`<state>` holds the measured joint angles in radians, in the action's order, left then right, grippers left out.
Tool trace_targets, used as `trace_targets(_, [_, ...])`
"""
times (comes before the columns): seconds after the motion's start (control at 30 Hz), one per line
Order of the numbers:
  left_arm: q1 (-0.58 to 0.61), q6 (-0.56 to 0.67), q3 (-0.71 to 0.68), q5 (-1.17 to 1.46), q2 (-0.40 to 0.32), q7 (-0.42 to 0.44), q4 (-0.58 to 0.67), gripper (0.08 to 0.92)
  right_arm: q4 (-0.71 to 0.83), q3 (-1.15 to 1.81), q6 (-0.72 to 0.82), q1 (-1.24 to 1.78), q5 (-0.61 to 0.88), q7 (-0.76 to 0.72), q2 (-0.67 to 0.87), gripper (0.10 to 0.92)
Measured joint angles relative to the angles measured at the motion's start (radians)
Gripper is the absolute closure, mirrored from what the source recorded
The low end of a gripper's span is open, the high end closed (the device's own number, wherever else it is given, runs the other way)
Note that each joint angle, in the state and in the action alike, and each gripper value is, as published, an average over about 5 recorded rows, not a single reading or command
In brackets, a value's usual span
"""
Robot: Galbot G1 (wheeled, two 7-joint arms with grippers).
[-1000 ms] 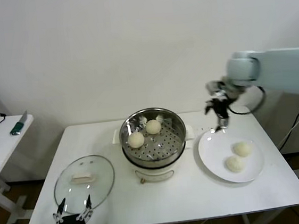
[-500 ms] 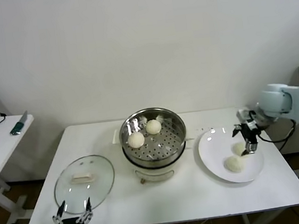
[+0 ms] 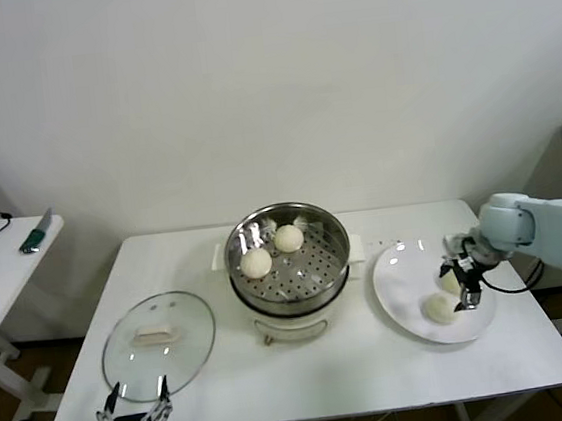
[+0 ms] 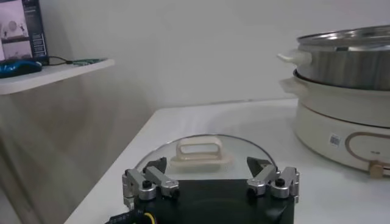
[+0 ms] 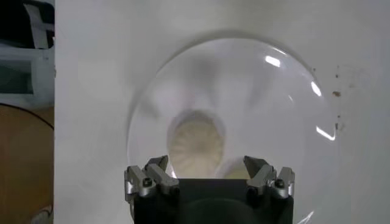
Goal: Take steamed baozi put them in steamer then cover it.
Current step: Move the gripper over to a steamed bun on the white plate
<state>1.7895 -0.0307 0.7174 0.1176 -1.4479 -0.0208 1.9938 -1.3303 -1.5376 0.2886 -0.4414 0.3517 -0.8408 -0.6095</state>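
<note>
right gripper (image 3: 462,287) has swung down from up high, jaws wide, empty | two off-white round baozi (image 3: 438,309) on flat white plate (image 3: 401,298) right under them | two sit in shiny steel steamer (image 3: 288,260) | left gripper (image 3: 134,419) parked, open, by glass lid (image 3: 158,344)

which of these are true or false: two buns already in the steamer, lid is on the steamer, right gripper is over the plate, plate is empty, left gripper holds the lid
1. Two steamed baozi lie in the steamer. True.
2. The cover sits on the steamer. False: it lies flat on the table, to the steamer's left.
3. The right gripper is over the plate. True: its jaws are open above the baozi there.
4. The plate is empty. False: two baozi are on it.
5. The left gripper holds the cover. False: it is open at the table's near edge, just short of the cover and apart from it.
</note>
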Motion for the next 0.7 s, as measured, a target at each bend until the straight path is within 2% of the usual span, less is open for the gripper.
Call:
trace_targets(0.47, [0.0, -0.001, 0.005, -0.002, 0.0, -0.002, -0.006, 0.177, 0.055, 0.092, 0.011, 0.131, -0.038, 0.018, -0.028, 0.212])
trace_targets(0.7, [0.0, -0.001, 0.005, -0.002, 0.001, -0.002, -0.006, 0.177, 0.064, 0.117, 0.011, 0.161, -0.049, 0.021, -0.031, 0.293])
